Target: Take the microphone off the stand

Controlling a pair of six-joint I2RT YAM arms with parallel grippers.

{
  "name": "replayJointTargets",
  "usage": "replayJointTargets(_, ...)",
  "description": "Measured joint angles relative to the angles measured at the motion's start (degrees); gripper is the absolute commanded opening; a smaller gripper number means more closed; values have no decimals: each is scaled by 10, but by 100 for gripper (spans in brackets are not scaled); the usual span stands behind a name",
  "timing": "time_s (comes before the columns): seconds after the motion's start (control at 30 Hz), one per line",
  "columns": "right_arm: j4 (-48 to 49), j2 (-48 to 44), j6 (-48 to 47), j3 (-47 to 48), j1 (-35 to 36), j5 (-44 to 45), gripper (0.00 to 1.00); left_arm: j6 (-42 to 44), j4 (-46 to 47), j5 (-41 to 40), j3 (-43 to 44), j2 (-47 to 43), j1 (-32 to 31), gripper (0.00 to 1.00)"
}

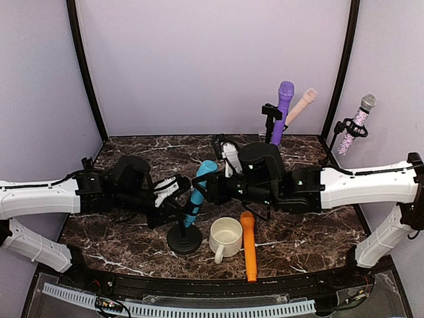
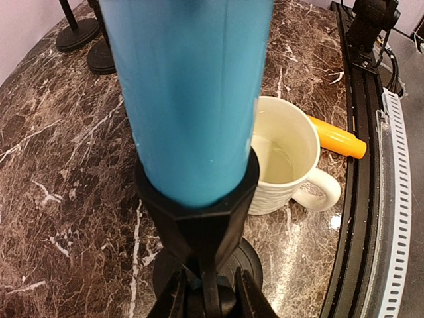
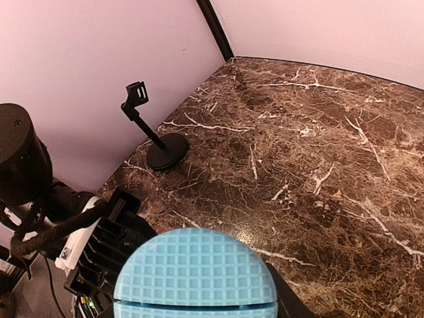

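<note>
The blue microphone (image 1: 197,197) stands tilted in the clip of a black stand (image 1: 184,240) at the front middle of the table. In the left wrist view its blue barrel (image 2: 189,93) fills the frame, seated in the black clip (image 2: 199,212). My left gripper (image 2: 207,291) is shut on the stand's thin post just under the clip. My right gripper (image 1: 203,186) comes in from the right and is shut on the microphone's barrel just below the head. The gridded blue head (image 3: 195,275) covers the bottom of the right wrist view, with one dark finger (image 3: 289,301) showing at its right side.
A white mug (image 1: 225,237) and an orange microphone (image 1: 249,246) lying flat sit just right of the stand's base. Purple (image 1: 284,106), peach (image 1: 302,105) and glittery (image 1: 356,126) microphones stand at the back right. An empty black stand (image 3: 157,144) stands near the wall.
</note>
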Motion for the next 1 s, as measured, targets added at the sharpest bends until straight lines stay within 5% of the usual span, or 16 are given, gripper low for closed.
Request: replayJointTargets(1.0, -134, -14, 142, 49, -6, 91, 26, 0, 39, -10, 19, 37, -11, 0)
